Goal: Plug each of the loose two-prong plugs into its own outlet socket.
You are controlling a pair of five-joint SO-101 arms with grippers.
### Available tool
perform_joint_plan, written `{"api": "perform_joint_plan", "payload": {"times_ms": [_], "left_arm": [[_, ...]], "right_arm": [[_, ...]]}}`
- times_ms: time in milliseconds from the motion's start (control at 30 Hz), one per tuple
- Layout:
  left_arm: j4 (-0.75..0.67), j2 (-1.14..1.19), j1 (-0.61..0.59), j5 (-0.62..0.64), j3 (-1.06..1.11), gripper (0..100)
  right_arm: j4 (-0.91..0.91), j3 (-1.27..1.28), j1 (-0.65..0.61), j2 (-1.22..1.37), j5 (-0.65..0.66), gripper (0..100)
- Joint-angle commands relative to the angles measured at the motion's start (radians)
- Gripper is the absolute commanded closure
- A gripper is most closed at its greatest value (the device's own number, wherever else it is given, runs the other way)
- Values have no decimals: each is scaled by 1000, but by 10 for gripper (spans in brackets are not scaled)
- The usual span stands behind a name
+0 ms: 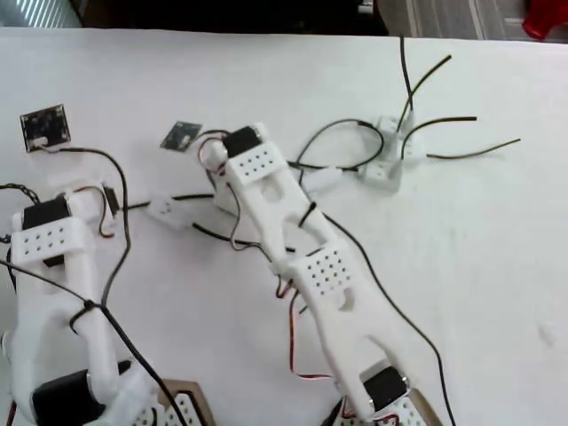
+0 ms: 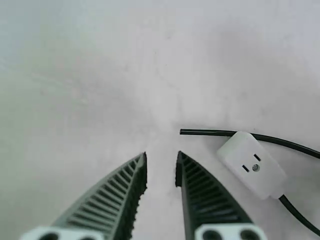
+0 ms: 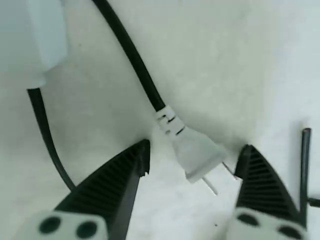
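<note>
A white two-slot outlet socket (image 2: 251, 165) lies on the white table with a black cable (image 2: 205, 133) running past it. It sits just off to one side of my left gripper (image 2: 161, 161), which is open by a narrow gap and holds nothing. A white two-prong plug (image 3: 196, 152) on a black cord (image 3: 131, 55) lies between the widely open fingers of my right gripper (image 3: 195, 155), touching neither finger (image 3: 125, 170). From above, the socket (image 1: 169, 211) lies between the two arms. A second white plug (image 1: 324, 177) lies farther right.
A white outlet block (image 1: 388, 151) with several stiff black wires stands at the back right. Two small circuit boards (image 1: 44, 127) (image 1: 182, 135), the wrist cameras, are mounted on the arms. Loose black and red cables trail around both arms.
</note>
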Motion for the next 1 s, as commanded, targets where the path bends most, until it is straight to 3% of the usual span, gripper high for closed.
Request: {"api": "perform_joint_plan", "payload": {"times_ms": [0,133,533,733,967], "left_arm": [[-18,-44,8,8,-5,890],[-18,-44,8,8,-5,890],[-18,-44,7,9,-3,890],[-18,-44,7,11,-3,890],[-106,-42,4,57,40,891]], "right_arm": [[-28,-29,10,-8,6,879],[-44,-29,16,-13,6,988],[91,-29,39,-162,-2,981],[96,-15,111,-275,-2,981],[97,239,148,-518,-2,981]]}}
